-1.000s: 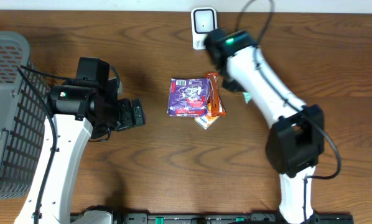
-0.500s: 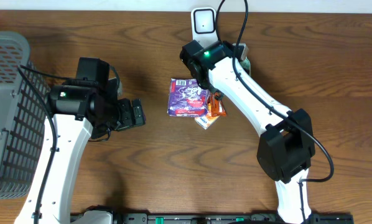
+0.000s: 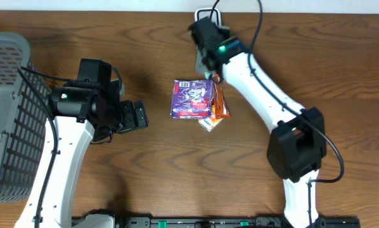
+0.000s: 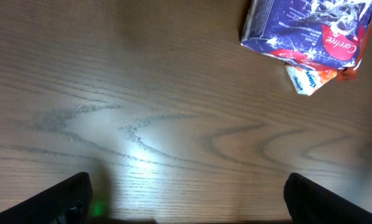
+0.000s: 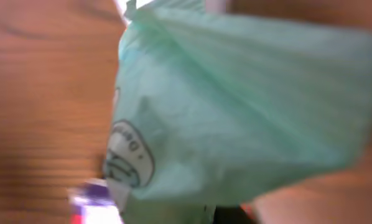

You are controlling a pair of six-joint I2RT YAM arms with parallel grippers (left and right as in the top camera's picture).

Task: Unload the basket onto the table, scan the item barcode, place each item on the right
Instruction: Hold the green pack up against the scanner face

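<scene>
My right hand (image 3: 203, 31) is clamped shut on a pale green packet (image 5: 236, 106). On its wrist camera the packet fills the view: thin crinkled film, softly creased, with a round printed emblem low on one side, all of it blurred. From overhead the hand hides part of the packet. The white, boxy scanner (image 3: 204, 11) peeks out just beyond that hand, at the far edge of the worktop (image 3: 145, 177), which is brown wood with bold wavy grain.

My left hand (image 3: 139, 116) is spread fully wide and grips nothing. Ahead of it, well apart, a glossy purple packet (image 3: 192, 99) lies flat, rectangular with a pale printed patch at one corner. A slim orange packet (image 3: 221, 101) touches its far side, and a small white-and-orange sachet (image 3: 208, 123) sticks out from under both.

Behind the left hand sits a grey plastic basket (image 3: 6, 107) with lattice walls; what it contains I cannot tell.
</scene>
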